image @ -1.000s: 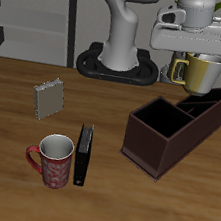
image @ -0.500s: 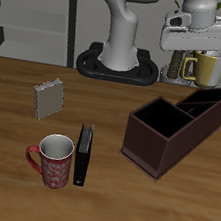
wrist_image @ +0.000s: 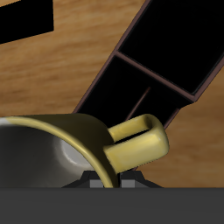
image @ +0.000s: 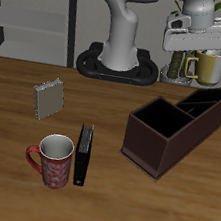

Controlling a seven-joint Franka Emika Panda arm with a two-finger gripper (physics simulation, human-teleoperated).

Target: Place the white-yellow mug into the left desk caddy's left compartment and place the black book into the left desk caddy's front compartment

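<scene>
My gripper is shut on the white-yellow mug and holds it in the air above the far end of the left desk caddy. In the wrist view the mug's rim and handle fill the near field, with the caddy's dividers below. The black book stands on its edge on the table near the front, beside a red patterned mug. The fingertips are visible on either side of the mug's rim.
A small grey ragged-edged booklet stands farther back on the table. The robot's base is at the back. The caddy's large square section is nearest the book.
The gripper has risen slightly and shifted sideways with the mug over the caddy's far end, then nearly stopped. Nothing else has moved.
</scene>
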